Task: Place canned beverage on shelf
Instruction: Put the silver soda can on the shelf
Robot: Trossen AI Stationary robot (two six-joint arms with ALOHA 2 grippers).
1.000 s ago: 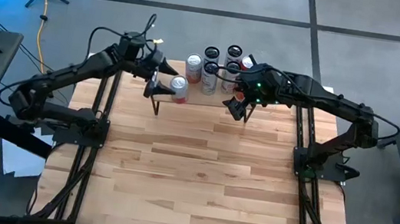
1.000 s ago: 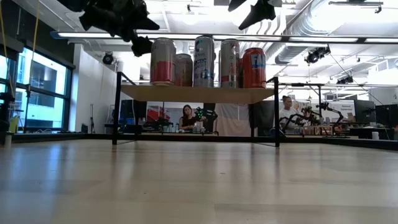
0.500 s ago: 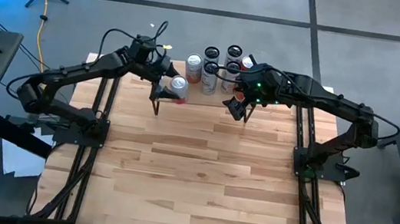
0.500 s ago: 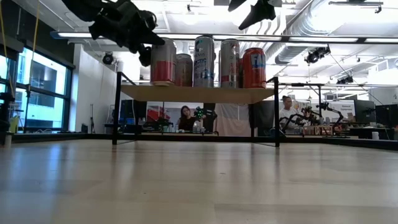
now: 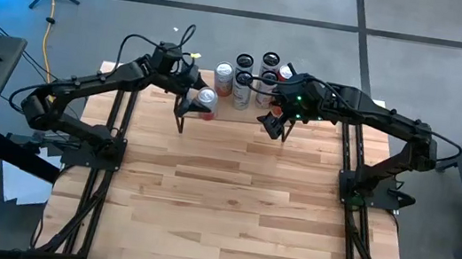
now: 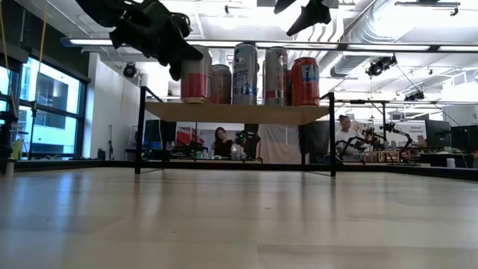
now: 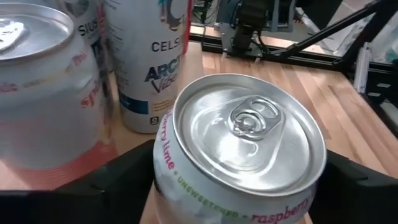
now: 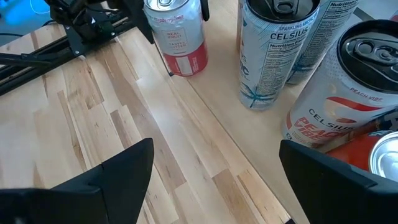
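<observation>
Tabletop scene, read from left to right. Left gripper reaches in from the table's left side and brackets a silver-topped can with a pink-red lower band, which stands upright at the left end of the small light-wood riser shelf on thin black wire legs. In the left wrist view the two dark fingers flank the can's sides, set wide; whether they press the wall or stand just clear cannot be told. The can's base appears to rest on the plank, and the gripper is still closing on it.

Behind and right of it, several more upright cans form a cluster on the same plank; the bracketed can sits nearer the front edge, probably chosen because it is reachable without knocking its neighbours.

Right gripper hovers above the shelf's right end with its fingers spread and nothing between them, seemingly parked out of the left arm's path. Wooden plank table lies below.
</observation>
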